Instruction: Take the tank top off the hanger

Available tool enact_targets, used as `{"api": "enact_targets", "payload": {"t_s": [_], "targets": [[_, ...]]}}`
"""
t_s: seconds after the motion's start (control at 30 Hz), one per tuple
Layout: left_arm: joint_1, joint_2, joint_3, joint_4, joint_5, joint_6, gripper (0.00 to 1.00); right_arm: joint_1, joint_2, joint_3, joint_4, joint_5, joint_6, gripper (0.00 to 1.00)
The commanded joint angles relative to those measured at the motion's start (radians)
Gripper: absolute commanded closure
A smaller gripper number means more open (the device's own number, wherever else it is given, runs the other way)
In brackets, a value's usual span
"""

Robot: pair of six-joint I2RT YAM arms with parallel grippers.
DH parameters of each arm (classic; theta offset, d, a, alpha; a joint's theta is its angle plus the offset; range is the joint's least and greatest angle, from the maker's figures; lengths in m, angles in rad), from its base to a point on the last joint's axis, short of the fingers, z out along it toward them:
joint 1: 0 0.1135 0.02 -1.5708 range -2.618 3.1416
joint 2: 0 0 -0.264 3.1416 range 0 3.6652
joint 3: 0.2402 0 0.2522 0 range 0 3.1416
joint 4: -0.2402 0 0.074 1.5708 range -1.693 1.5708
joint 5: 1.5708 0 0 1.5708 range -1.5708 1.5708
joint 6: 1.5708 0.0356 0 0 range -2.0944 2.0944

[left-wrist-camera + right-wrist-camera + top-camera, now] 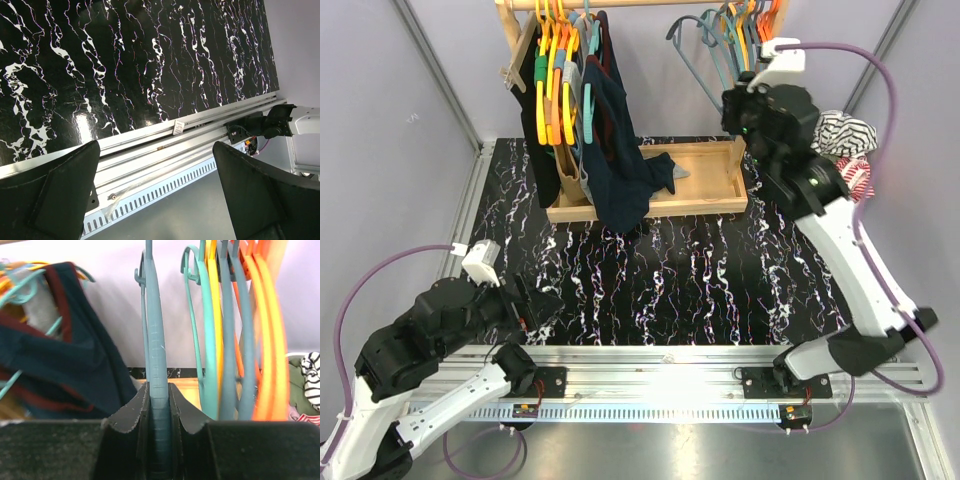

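Clenching a seemingly bare blue hanger (155, 340) beside the tank top (85, 365), the right gripper (157, 392) risked missing the garment; the left gripper (157, 180) hung released.

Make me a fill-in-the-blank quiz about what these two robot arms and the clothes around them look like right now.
1. The blue-grey hanger is pinched between the fingers of the ____ arm.
2. The left arm's fingers are ____ and hold nothing.
3. The navy tank top droops onto a tray made of ____.
4. The crumpled cloth behind the right arm is patterned with black and white ____.

Missing words: right; open; wood; stripes.
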Motion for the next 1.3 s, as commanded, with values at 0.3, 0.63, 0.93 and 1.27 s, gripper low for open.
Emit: {"api": "enact_targets", "payload": {"t_s": [0.3,0.63,0.93,1.27], "targets": [[0.001,-0.024,-0.005,0.047,-0.001,-0.026,0.01,0.003,0.118,0.146,0.070,0.152,0.049,1.00],[0.001,-0.033,0.003,0.041,0.002,-0.021,0.01,-0.011,0.279,0.409,-0.264,0.137,0.138,1.00],[0.001,-0.033,0.014,0.051,0.007,-0.015,0.01,-0.011,0.160,0.316,-0.332,0.083,0.191,0.81],[0.001,0.002,0.054,0.076,0.011,0.013,0.01,-0.010,-0.095,0.141,-0.505,-0.454,0.249,0.00]]}}
